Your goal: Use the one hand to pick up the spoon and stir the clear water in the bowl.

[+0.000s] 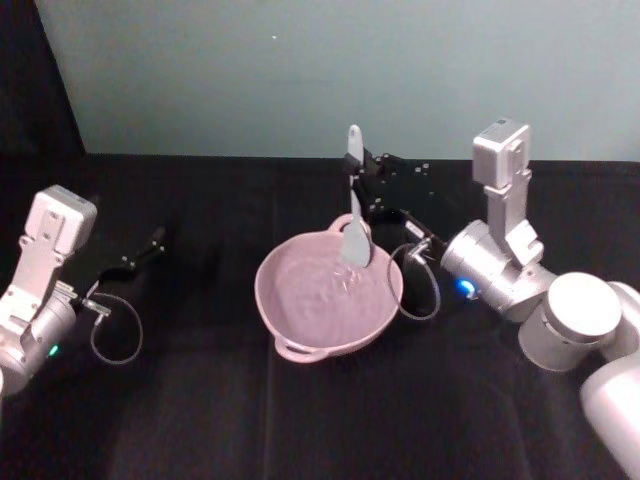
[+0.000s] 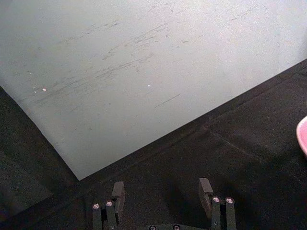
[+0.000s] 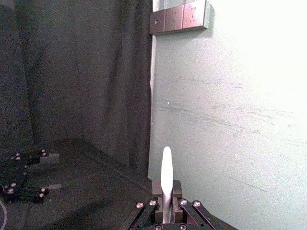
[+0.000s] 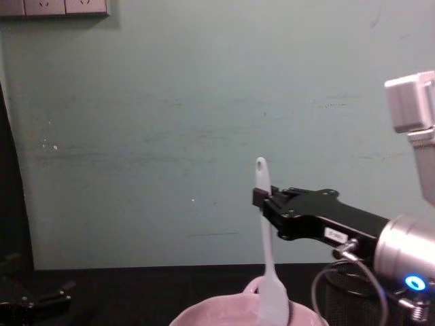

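Observation:
The pale pink bowl [image 1: 325, 300] sits mid-table with clear water in it; its rim [image 4: 204, 314] shows low in the chest view. The white spoon [image 1: 354, 215] stands nearly upright, its flat head dipped inside the bowl's far right side. My right gripper [image 1: 358, 182] is shut on the spoon's handle near its top, reaching in from the right. From the chest view the spoon [image 4: 266, 251] hangs down from the right gripper [image 4: 262, 198]. The handle tip [image 3: 166, 167] rises between the right fingers. My left gripper [image 1: 150, 245] rests open at the left, away from the bowl.
A black cloth covers the table [image 1: 200, 400]. A pale wall [image 1: 300, 70] stands behind. Cables loop beside both wrists. The pink bowl's edge [image 2: 302, 136] shows in the left wrist view. A black mesh cup [image 4: 340, 288] stands behind the right arm.

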`<state>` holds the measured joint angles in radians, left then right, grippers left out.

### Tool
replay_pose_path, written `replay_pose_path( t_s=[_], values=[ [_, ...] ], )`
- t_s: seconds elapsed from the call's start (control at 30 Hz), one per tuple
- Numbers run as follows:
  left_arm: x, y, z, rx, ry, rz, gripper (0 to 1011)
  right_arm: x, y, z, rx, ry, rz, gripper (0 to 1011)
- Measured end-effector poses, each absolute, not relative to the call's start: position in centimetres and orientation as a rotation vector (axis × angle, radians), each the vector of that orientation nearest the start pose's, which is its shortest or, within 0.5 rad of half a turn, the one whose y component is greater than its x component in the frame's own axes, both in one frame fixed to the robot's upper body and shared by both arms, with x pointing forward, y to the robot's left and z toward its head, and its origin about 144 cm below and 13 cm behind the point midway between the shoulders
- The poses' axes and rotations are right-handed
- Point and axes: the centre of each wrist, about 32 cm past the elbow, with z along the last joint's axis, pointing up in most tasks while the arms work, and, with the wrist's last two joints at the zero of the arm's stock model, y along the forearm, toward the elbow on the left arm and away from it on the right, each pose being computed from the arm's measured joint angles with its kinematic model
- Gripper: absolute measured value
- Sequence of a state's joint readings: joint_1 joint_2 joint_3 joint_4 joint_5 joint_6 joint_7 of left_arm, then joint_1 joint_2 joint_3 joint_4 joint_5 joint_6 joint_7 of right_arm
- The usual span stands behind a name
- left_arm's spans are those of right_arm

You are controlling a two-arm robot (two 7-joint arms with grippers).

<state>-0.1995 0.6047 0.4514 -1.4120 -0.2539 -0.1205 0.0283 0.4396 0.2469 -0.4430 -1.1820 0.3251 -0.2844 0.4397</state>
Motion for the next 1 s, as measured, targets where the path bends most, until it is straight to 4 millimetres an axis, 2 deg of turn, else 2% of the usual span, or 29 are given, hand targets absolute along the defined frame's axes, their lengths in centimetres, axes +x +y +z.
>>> replay_pose_path(
  t_s=[0.23, 0.43, 0.53, 0.67, 1.0],
  values=[
    [48.9, 31.0, 114.0, 0.304, -0.285, 1.248, 1011, 54.6, -22.5, 117.1, 0.053, -0.175, -0.761, 114],
    [48.9, 31.0, 114.0, 0.304, -0.285, 1.248, 1011, 52.5, -22.7, 117.5, 0.062, -0.123, -0.684, 114],
    [48.9, 31.0, 114.0, 0.304, -0.285, 1.248, 1011, 51.5, -21.7, 117.4, 0.078, -0.093, -0.628, 114],
    [48.9, 31.0, 114.0, 0.304, -0.285, 1.248, 1011, 51.3, -20.6, 117.2, 0.089, -0.077, -0.597, 114],
    [48.9, 31.0, 114.0, 0.304, -0.285, 1.248, 1011, 53.8, -17.6, 116.5, 0.119, -0.07, -0.627, 114]
  ],
)
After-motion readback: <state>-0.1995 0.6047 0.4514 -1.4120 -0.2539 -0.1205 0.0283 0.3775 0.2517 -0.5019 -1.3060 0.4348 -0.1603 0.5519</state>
